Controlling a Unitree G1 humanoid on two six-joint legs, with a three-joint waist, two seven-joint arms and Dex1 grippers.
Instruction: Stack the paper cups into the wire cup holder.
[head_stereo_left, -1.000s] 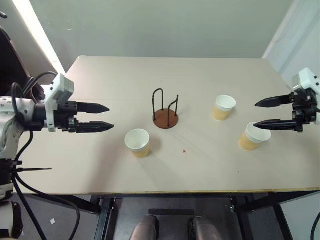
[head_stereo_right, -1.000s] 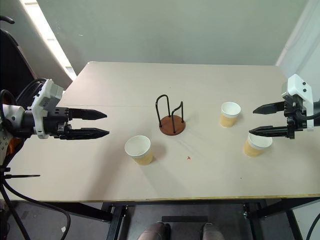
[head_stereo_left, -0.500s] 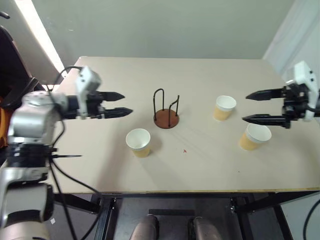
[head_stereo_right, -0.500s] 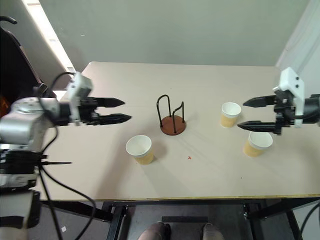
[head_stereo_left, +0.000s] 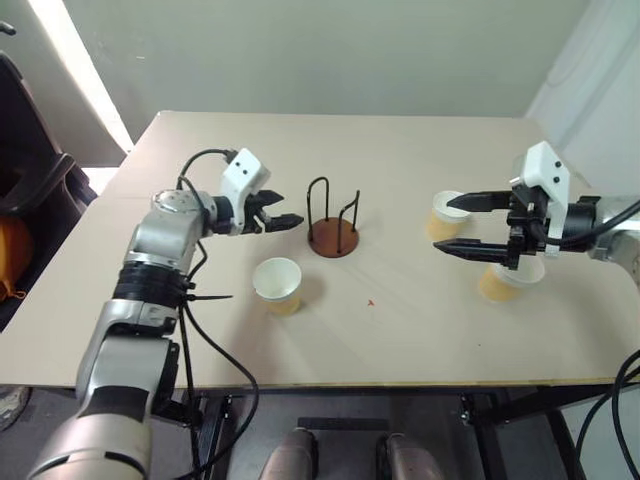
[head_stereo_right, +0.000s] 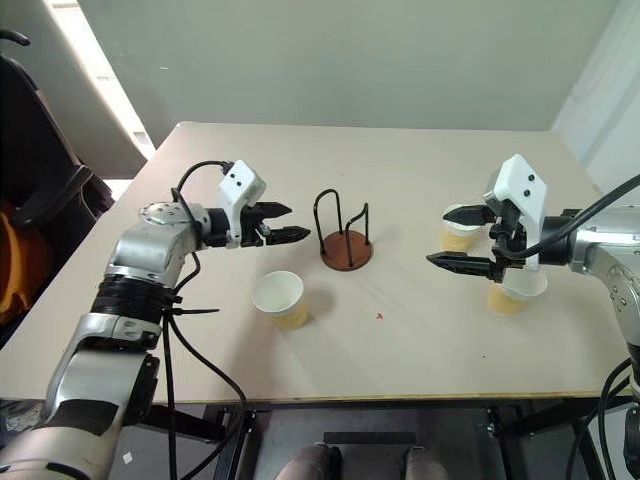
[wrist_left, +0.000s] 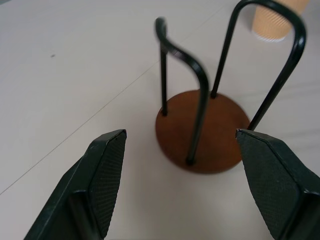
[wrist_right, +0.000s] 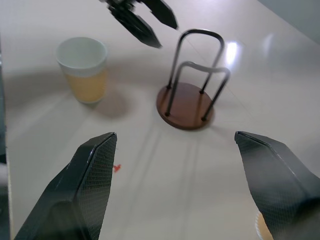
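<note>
Jaws on both grippers are spread wide and nothing is held. Since a second ago, the left gripper (head_stereo_left: 288, 221) has been brought in close beside the wire cup holder (head_stereo_left: 332, 217), and the right gripper (head_stereo_left: 450, 224) has been swung inward above two paper cups (head_stereo_left: 443, 215) (head_stereo_left: 497, 280) near the right edge of the worktop (head_stereo_left: 400, 330). A third paper cup (head_stereo_left: 277, 285) is stood below the left gripper. All cups and the holder are seen empty.
</note>
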